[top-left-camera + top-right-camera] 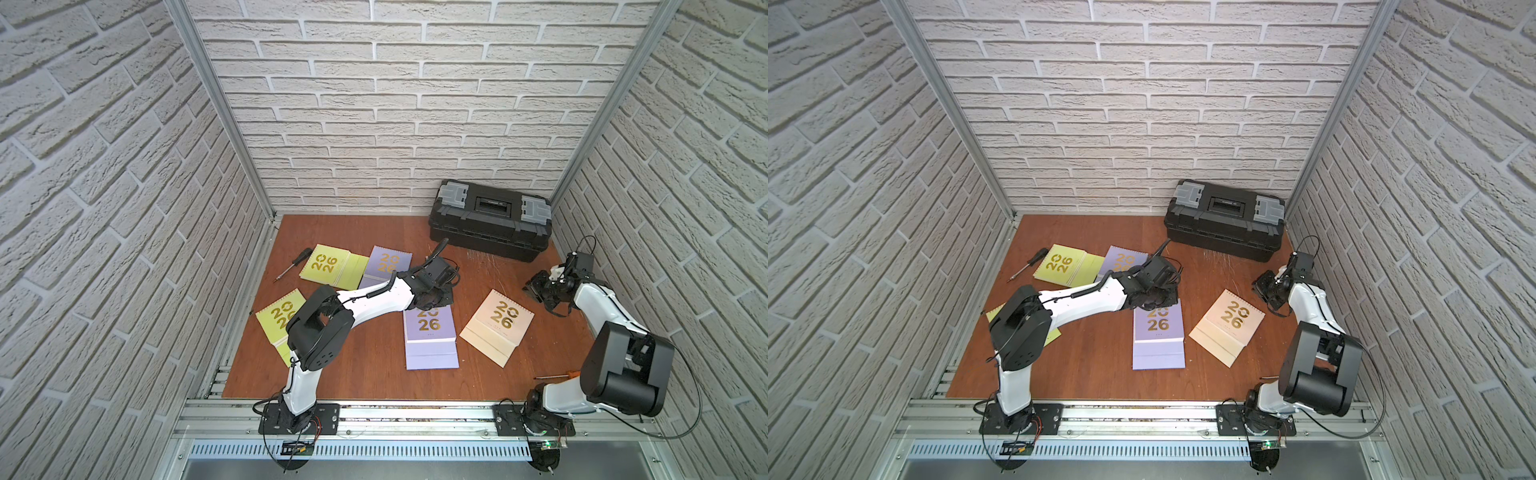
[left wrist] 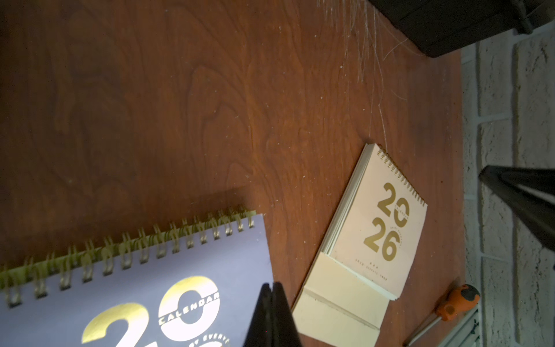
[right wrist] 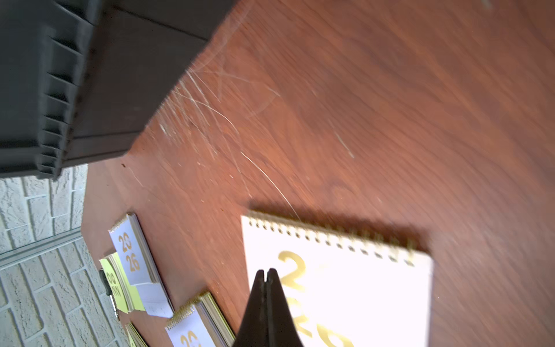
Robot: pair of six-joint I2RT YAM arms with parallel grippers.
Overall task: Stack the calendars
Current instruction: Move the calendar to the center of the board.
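Left wrist view, closed jaws over lavender calendar [image 2: 144,288], beige calendar [image 2: 360,264] nearby

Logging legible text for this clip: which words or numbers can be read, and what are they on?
"2026": gold numerals on the beige calendar, middle lavender calendar, back lavender calendar, back lime-green calendar and front lime-green calendar; the left arm covers parts of some.
"CALENDAR": across the zero on the middle lavender calendar.
Too small to read: fine print under the numerals; the toolbox label.
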